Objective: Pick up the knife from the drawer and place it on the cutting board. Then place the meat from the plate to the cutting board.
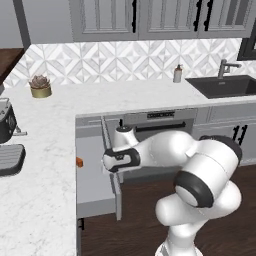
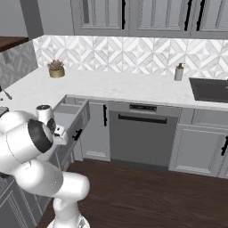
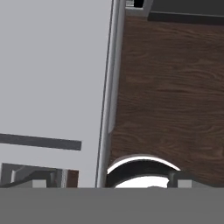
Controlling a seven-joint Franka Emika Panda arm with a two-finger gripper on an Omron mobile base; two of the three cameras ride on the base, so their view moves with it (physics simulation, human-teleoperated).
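The wide grey drawer [image 1: 95,172] stands pulled out below the white counter's edge, also in the right base view [image 2: 71,113]. A small orange bit of the knife [image 1: 79,161] peeks out at the drawer's left side, the rest hidden under the counter's edge. My gripper [image 1: 119,162] hangs over the drawer's front wall, to the right of the knife. In the hand view its fingertips [image 3: 181,179] stand far apart, open, with nothing between them, above the drawer's flat inside [image 3: 52,78] and the wooden floor. The cutting board, the meat and the plate are out of view.
A potted succulent [image 1: 40,86] and a soap bottle [image 1: 177,74] stand at the back of the counter, with a dark sink [image 1: 225,85] at the right. A dark appliance [image 1: 6,120] sits at the left edge. A dishwasher front [image 1: 160,120] lies behind the arm.
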